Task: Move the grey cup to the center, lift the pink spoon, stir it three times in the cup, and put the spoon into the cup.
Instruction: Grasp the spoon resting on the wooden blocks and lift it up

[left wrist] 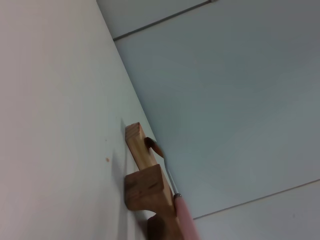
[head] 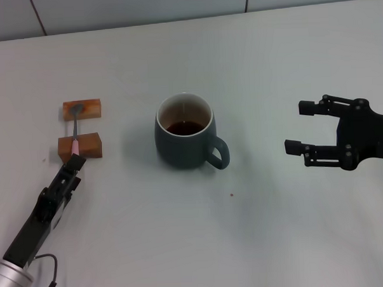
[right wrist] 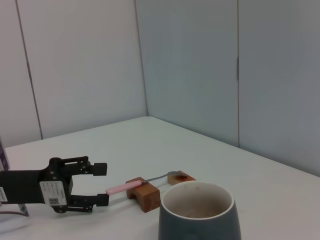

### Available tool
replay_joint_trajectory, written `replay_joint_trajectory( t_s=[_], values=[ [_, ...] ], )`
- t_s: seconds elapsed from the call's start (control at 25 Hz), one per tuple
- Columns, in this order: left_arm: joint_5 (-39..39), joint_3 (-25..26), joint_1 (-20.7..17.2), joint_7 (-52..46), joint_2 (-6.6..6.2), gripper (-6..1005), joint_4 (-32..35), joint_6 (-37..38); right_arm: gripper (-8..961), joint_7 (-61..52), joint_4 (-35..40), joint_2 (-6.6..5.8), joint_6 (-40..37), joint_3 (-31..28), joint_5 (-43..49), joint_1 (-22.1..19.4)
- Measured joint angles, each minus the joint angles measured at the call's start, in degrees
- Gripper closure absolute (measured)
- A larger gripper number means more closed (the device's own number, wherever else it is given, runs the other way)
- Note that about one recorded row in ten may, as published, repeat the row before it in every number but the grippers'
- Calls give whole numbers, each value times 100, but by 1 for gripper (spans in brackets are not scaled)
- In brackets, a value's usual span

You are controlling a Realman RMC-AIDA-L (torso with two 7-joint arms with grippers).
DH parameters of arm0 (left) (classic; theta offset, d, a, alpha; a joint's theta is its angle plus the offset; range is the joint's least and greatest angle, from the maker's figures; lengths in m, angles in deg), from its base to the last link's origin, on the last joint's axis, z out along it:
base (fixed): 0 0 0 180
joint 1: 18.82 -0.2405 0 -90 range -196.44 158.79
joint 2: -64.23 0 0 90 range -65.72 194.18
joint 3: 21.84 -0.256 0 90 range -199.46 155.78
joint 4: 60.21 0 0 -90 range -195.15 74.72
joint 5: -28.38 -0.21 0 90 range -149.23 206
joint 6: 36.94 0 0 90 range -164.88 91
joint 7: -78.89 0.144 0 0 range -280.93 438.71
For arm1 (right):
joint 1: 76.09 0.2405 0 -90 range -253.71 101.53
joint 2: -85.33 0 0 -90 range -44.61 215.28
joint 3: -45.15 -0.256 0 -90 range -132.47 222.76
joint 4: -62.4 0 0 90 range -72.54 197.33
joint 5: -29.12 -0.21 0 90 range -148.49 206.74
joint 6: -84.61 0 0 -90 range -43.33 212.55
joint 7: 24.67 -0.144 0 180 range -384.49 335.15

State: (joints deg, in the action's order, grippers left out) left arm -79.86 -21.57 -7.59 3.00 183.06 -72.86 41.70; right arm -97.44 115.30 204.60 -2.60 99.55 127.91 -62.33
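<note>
The grey cup (head: pixel 186 136) stands upright in the middle of the table with dark liquid inside and its handle toward my right; it also fills the near edge of the right wrist view (right wrist: pixel 199 217). To its left the pink spoon (head: pixel 75 133) lies across two wooden blocks, bowl on the far one. My left gripper (head: pixel 76 162) sits low at the spoon's pink handle end, open, its fingertips just short of the handle (right wrist: pixel 121 188). The left wrist view shows the handle (left wrist: pixel 185 220) close up. My right gripper (head: pixel 296 127) hovers open, well right of the cup, holding nothing.
The far wooden block (head: pixel 82 109) and the near wooden block (head: pixel 80 146) hold the spoon off the white table (head: pixel 265 229). Grey wall panels (head: pixel 141 6) rise behind the table's far edge.
</note>
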Motion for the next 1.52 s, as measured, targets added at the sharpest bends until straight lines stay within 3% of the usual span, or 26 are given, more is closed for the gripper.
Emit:
replay_joint_trajectory(
  t_s=[1.52],
  values=[
    [18, 286, 283, -575, 26, 193, -97, -531, 134, 0, 25, 0, -24, 53, 9, 0]
  ],
)
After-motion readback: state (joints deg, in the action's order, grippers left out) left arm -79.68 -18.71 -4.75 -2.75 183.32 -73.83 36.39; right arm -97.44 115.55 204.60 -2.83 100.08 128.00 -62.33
